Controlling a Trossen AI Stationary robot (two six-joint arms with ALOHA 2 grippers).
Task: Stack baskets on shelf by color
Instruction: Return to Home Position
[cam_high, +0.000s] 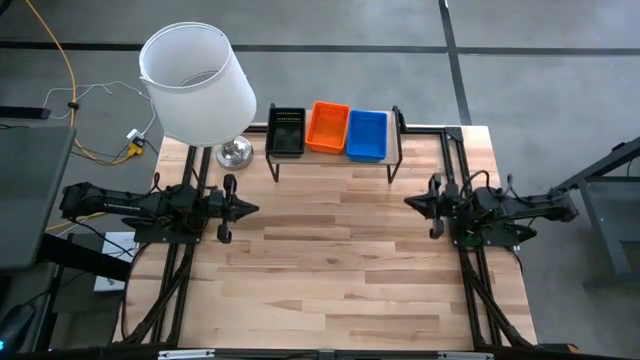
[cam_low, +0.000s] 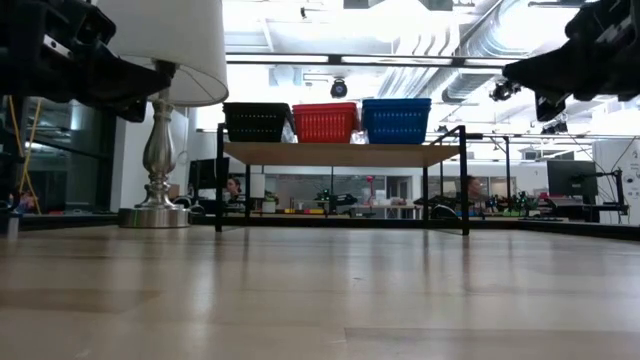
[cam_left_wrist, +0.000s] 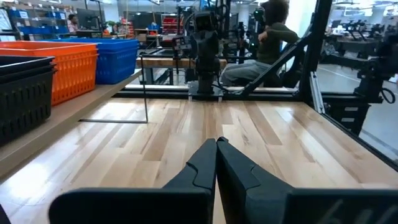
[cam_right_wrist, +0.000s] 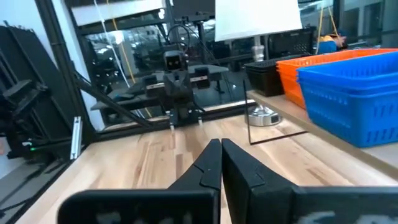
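Note:
Three stacks of baskets stand side by side on the shelf's wooden top (cam_high: 335, 160) at the table's far edge: black (cam_high: 286, 131) at the left, orange (cam_high: 327, 127) in the middle, blue (cam_high: 367, 135) at the right. The low view shows the black (cam_low: 257, 121), red-orange (cam_low: 324, 122) and blue (cam_low: 396, 119) baskets resting by their bottoms on the shelf (cam_low: 340, 153). My left gripper (cam_high: 254, 209) is shut and empty, level above the table's left side. My right gripper (cam_high: 408, 203) is shut and empty, level above the right side. Both point toward the table's middle.
A table lamp with a white shade (cam_high: 197, 82) and a chrome base (cam_high: 234, 152) stands at the far left, next to the shelf. The bare wooden tabletop (cam_high: 335, 270) lies between the two arms. People sit in the room beyond the table (cam_left_wrist: 261, 50).

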